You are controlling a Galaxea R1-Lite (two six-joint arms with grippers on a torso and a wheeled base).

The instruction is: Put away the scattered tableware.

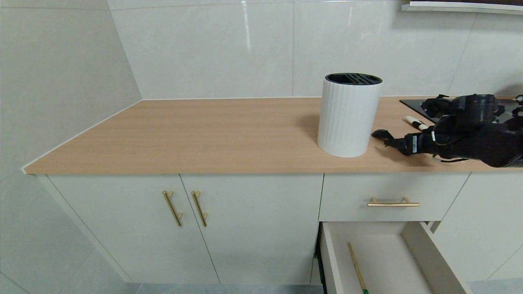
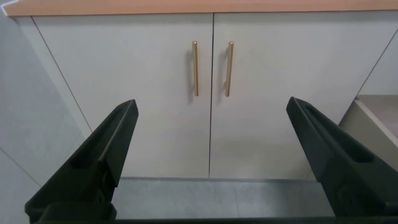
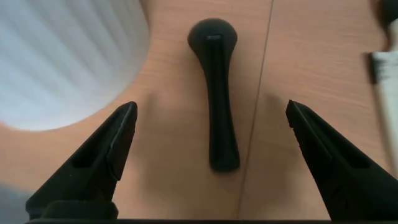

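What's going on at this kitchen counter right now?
The robot's right gripper is open over a black spoon-like utensil, which lies on the wooden countertop beside a white ribbed cylindrical holder. Nothing is gripped yet. A white-handled utensil lies further back. Below, a lower drawer stands open with a wooden chopstick inside. The left gripper is open and empty, facing the cabinet doors.

The countertop (image 1: 204,134) is matt wood-grain, the holder (image 1: 347,118) ribbed plastic, the wall tiles (image 1: 204,49) glossy.
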